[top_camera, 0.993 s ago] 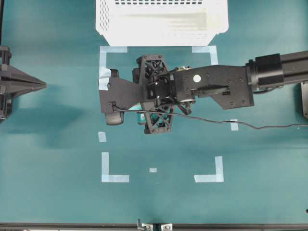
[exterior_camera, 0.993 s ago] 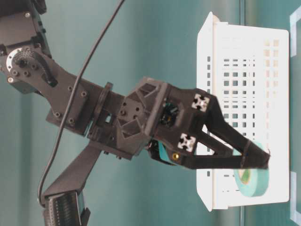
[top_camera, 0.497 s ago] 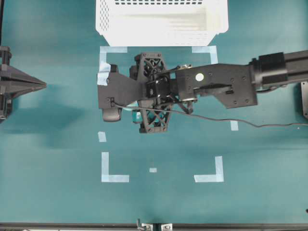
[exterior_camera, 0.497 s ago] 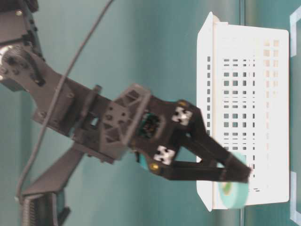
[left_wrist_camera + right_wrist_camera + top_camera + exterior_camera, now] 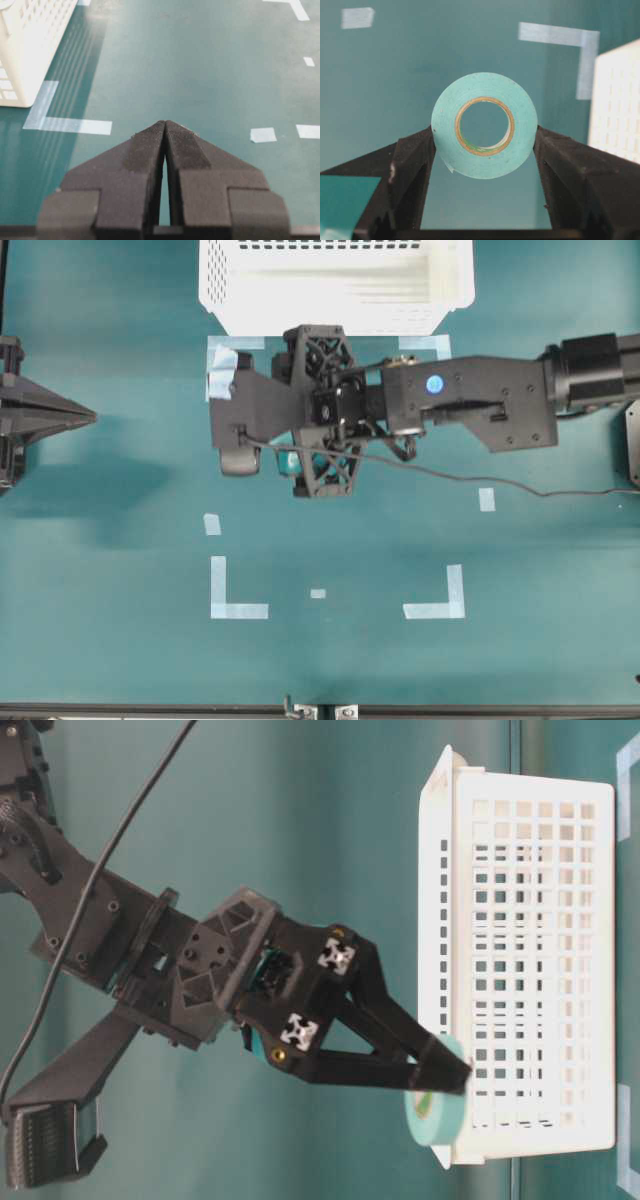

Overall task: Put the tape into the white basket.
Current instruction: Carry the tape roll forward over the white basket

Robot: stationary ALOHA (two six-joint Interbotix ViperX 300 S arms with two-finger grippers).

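Note:
The tape [image 5: 484, 125], a light-teal roll with a pale core, hangs between the fingers of my right gripper [image 5: 484, 134], which is shut on its outer edges. In the table-level view the tape [image 5: 432, 1105] is lifted off the table to about the height of the white basket's rim [image 5: 436, 840], just in front of that wall. From overhead, the right arm [image 5: 470, 410] covers the roll, and the white basket [image 5: 215, 285] stands at the far edge. My left gripper [image 5: 165, 124] is shut on nothing and rests at the left edge [image 5: 85, 417].
Pale-blue L-shaped strips [image 5: 238, 602] [image 5: 436, 602] mark a square on the teal table, with small scraps [image 5: 212, 524] [image 5: 486, 499] nearby. A black cable [image 5: 480, 483] trails from the right wrist. The basket corner [image 5: 25, 55] shows in the left wrist view.
My right gripper has risen with the tape and shifted toward the basket, taking the roll from near the table up to rim height. The left arm has not moved.

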